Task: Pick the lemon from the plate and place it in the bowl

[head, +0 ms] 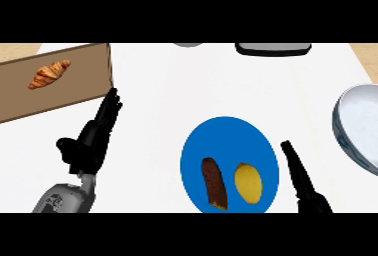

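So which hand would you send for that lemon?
Probably the right hand: it is open just beside the blue plate holding the lemon, with the bowl on its side. The left hand is farther away.

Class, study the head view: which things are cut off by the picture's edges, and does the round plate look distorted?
In the head view, the bowl is cropped at the right edge, and two grey objects at the top edge are cut; the blue plate looks taller than wide, stretched by the view. The lemon shows whole, beside the right hand.
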`<state>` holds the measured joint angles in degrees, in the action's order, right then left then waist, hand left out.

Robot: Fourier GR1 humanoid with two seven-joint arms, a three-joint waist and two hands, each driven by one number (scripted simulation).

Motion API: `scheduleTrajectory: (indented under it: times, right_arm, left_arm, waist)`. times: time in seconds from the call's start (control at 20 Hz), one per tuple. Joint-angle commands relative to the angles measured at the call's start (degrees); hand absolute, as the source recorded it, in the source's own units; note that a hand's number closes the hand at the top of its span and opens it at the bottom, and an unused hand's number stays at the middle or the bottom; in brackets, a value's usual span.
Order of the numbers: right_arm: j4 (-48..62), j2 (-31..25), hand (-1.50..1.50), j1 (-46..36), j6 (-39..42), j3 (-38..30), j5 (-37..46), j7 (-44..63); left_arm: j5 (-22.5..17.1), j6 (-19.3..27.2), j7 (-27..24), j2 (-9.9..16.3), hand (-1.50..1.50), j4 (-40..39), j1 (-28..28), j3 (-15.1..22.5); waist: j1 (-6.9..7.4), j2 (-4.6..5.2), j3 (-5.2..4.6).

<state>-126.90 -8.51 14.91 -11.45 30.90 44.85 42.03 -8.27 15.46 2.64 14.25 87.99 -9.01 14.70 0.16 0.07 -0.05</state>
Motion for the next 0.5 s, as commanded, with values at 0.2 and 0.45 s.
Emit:
scheduleTrajectory:
  times: [0.2,0.45]
  right_arm:
    - [5.18,0.68,-1.5,0.05,1.25,-0.38,-3.43,-1.94]
    - [-1.91,-3.31,-1.5,7.64,-0.55,-0.61,-8.17,-8.55]
  left_arm:
    - [2.11,-1.6,3.27,-1.8,0.0,2.06,-0.05,-2.88]
    - [2.62,-2.84,3.47,-1.71,0.0,1.2,-1.01,-4.76]
  waist:
    - [-0.22,-0.11,0.06]
    - [-0.53,-0.17,0.07]
